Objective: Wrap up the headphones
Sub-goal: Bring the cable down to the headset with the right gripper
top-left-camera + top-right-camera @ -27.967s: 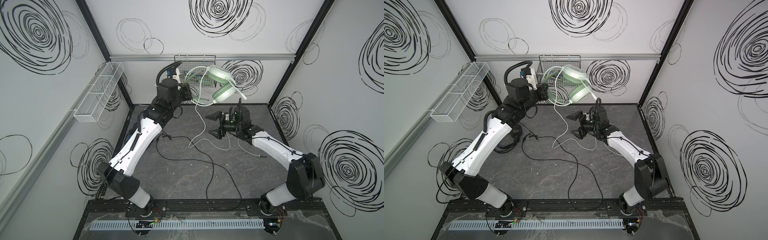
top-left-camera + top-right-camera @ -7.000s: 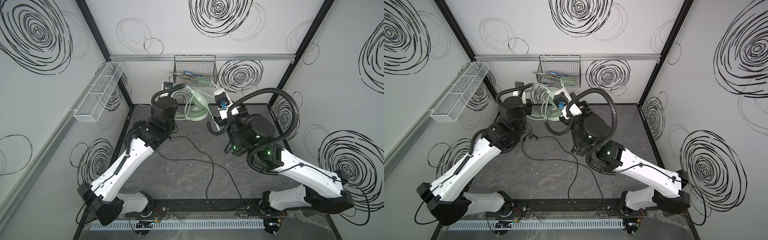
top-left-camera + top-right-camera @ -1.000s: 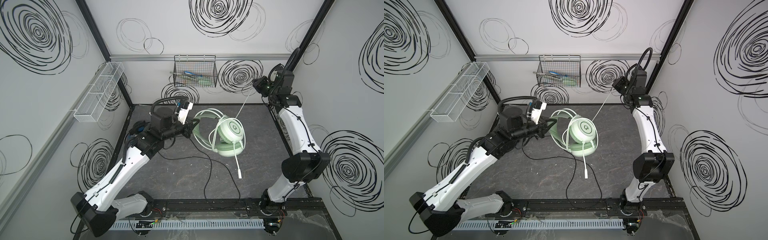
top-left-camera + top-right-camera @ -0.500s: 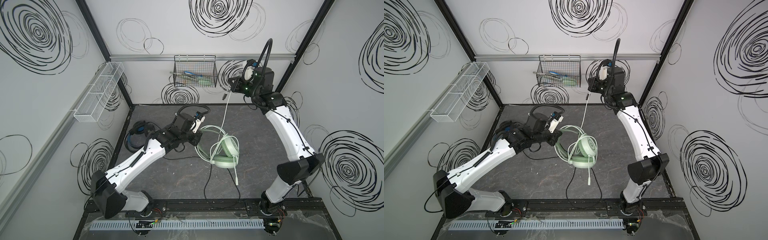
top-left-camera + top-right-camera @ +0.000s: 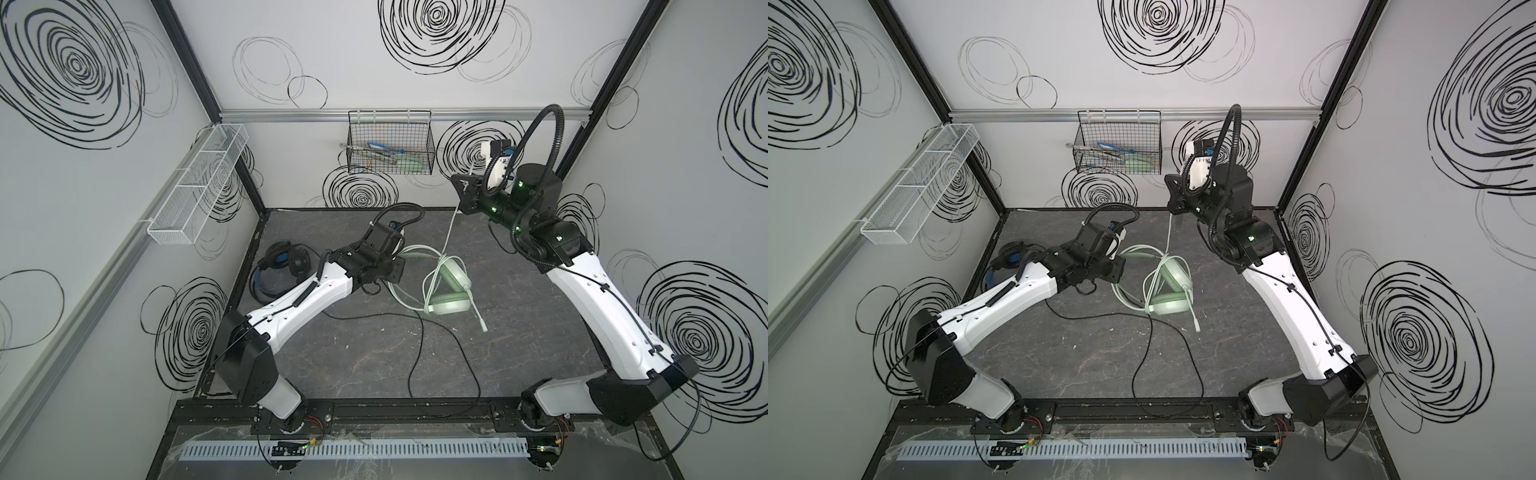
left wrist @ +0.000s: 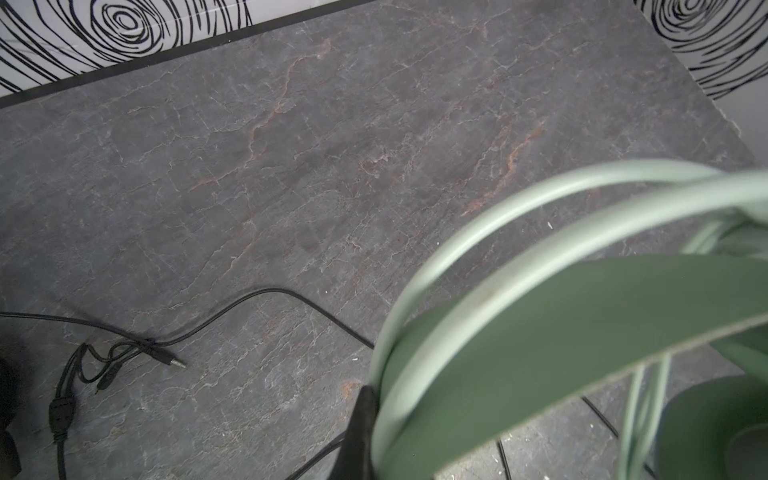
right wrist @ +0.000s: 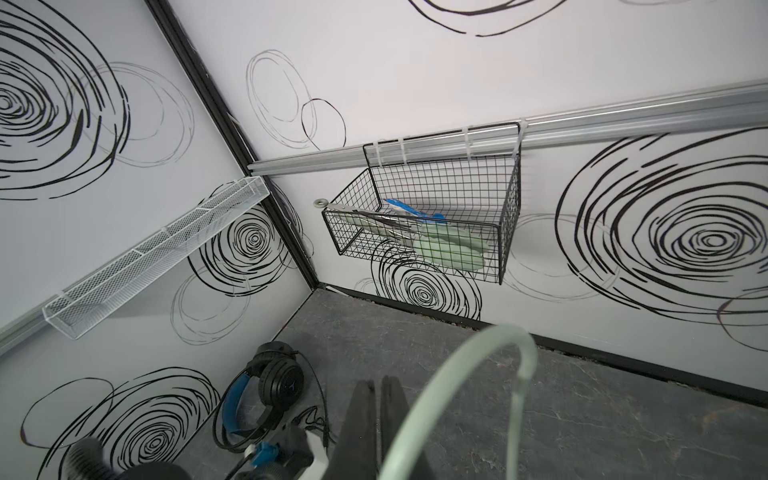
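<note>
We find the mint-green headset (image 5: 449, 305) held up above the table (image 5: 353, 365), its headband (image 5: 415, 248) clamped by the left gripper (image 5: 398, 270), while the right gripper (image 5: 460, 200), high above and pinched on the white cord (image 5: 451, 226), holds it taut down to the earcups (image 5: 454, 274), so we judge the right arm better placed to lead the winding.

Beneath me, the dark slate tabletop (image 5: 519, 332) carries the black headset (image 5: 286, 262) at ten o'clock, its black cord (image 5: 410, 376) trailing toward six, and an earcup of the mint-green headset (image 5: 448, 306) hangs above it near centre.
</note>
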Robot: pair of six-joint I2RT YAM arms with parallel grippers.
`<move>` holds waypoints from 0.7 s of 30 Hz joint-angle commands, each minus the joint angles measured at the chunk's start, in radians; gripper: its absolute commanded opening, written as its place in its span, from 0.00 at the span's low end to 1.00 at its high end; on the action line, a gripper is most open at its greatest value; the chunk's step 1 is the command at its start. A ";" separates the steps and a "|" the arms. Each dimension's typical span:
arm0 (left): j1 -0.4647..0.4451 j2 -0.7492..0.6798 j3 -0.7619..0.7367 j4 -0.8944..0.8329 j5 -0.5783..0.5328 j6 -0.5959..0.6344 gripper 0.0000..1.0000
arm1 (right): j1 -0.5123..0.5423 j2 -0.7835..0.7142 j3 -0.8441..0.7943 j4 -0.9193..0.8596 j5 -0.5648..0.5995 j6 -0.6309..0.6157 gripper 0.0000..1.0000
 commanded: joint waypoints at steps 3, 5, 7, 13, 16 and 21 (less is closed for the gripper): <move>0.026 0.047 0.103 0.069 -0.036 -0.083 0.00 | 0.126 -0.055 -0.051 0.079 0.084 -0.103 0.00; 0.031 0.062 0.120 0.071 -0.064 -0.088 0.00 | 0.192 -0.059 -0.059 0.064 0.132 -0.135 0.00; 0.041 0.080 0.135 0.073 -0.080 -0.093 0.00 | 0.263 -0.059 -0.062 0.052 0.190 -0.178 0.00; 0.107 0.120 0.160 0.102 -0.103 -0.108 0.00 | 0.455 -0.077 -0.088 0.096 0.322 -0.324 0.00; 0.147 0.136 0.196 0.111 -0.075 -0.124 0.00 | 0.529 -0.091 -0.115 0.119 0.358 -0.378 0.00; 0.187 0.155 0.273 0.107 -0.015 -0.136 0.00 | 0.580 -0.149 -0.204 0.176 0.335 -0.388 0.00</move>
